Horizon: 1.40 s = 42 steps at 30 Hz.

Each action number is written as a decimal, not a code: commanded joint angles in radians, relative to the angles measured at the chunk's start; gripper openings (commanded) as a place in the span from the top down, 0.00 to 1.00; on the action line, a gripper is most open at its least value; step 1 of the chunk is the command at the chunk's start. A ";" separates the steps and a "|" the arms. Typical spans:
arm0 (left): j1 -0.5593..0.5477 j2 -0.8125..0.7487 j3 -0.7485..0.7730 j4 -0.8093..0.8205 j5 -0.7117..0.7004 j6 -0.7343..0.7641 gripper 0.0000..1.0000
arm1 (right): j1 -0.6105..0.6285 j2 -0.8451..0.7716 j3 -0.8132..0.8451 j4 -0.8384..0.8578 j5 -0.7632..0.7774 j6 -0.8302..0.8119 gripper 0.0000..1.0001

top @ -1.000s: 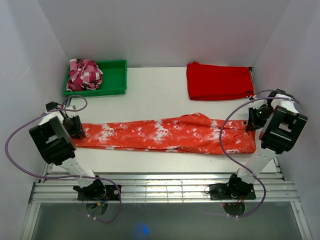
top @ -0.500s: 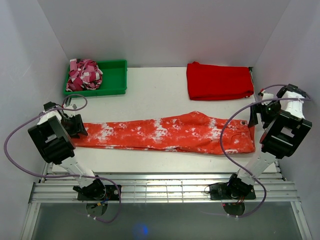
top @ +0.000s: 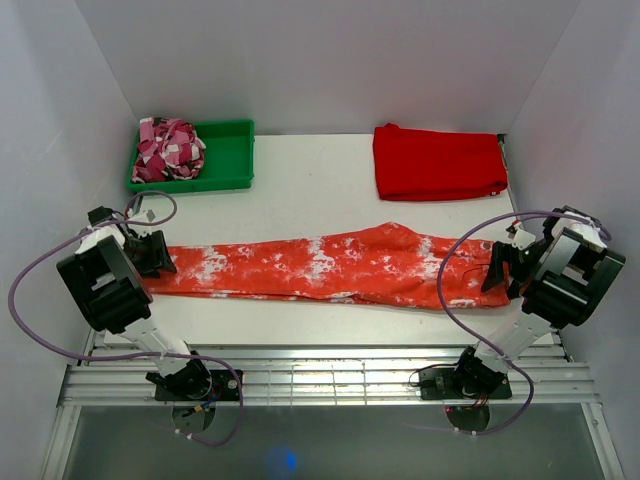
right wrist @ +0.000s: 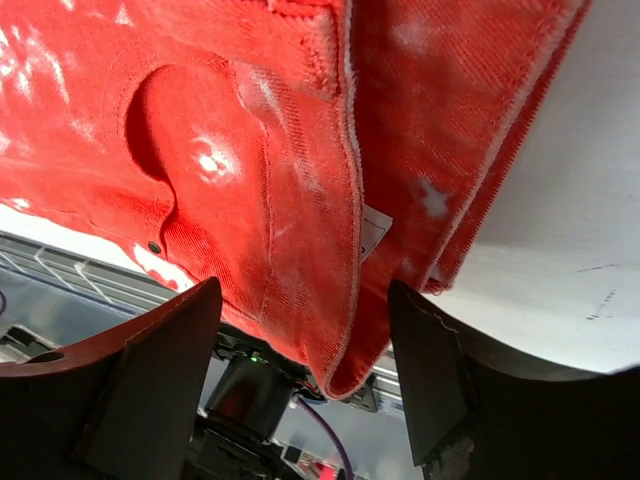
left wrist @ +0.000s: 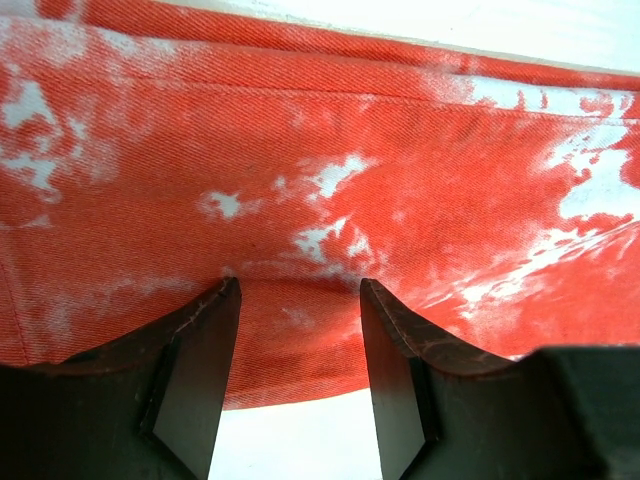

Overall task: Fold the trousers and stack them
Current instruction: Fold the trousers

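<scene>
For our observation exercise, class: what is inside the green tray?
A crumpled pink-and-white cloth sits in the left part of the tray. The right part shows bare green floor. Whatever lies beneath the cloth is covered.

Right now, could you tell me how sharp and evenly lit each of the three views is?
Top external view: even, soft light, the trousers sharp, only faint shadows. Left wrist view: weave crisp, a strip of table at the top blown out white. Right wrist view: seam sharp, the right gripper underexposed.
</scene>
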 commanded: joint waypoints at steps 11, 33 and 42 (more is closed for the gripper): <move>0.004 0.013 0.059 -0.018 -0.035 -0.016 0.37 | -0.025 -0.077 -0.072 0.087 0.073 0.085 0.21; -0.031 0.001 0.058 -0.026 -0.061 -0.037 0.37 | -0.025 -0.005 -0.034 0.199 0.006 0.096 0.23; -0.039 0.005 0.052 -0.023 -0.062 -0.044 0.37 | -0.021 0.030 -0.035 0.219 -0.107 0.093 0.23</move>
